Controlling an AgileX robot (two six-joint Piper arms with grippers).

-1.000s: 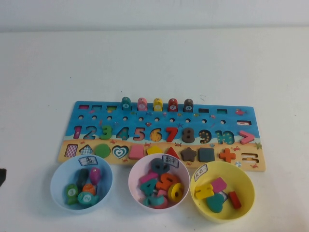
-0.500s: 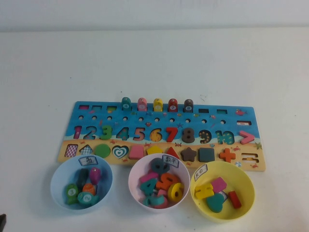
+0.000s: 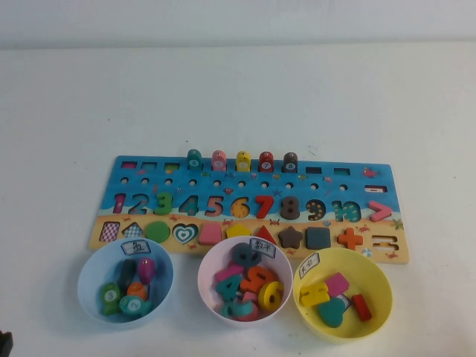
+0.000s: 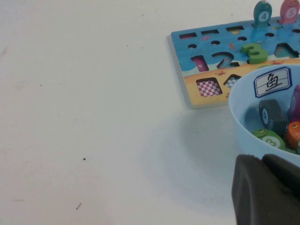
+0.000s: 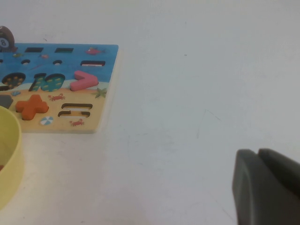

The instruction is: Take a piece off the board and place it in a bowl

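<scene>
The board [image 3: 388, 175] lies across the table's middle, with a row of fish pegs on its far edge, the dark teal fish [image 3: 194, 159] leftmost. The light blue bowl [image 3: 83, 277] stands in front of the board's left end. The turquoise piece [image 3: 134, 305] lies inside it among other fish. My left gripper [image 4: 262, 158] is shut and empty, held above the table, well left of the bowl; in the high view only a dark tip [image 3: 4, 343] shows at the bottom left corner. My right gripper [image 5: 258, 153] is shut and empty over bare table, right of the board's right end [image 5: 101, 56].
A pinkish-white bowl [image 3: 207, 269] with number pieces and a yellow bowl [image 3: 381, 277] with shape pieces stand in front of the board. Pink, yellow, red and brown fish pegs stand beside the dark teal one. White table lies all round.
The dark tip of my left arm has drawn back from the table's left edge down to the bottom left corner. The board, bowls and pieces have not moved.
</scene>
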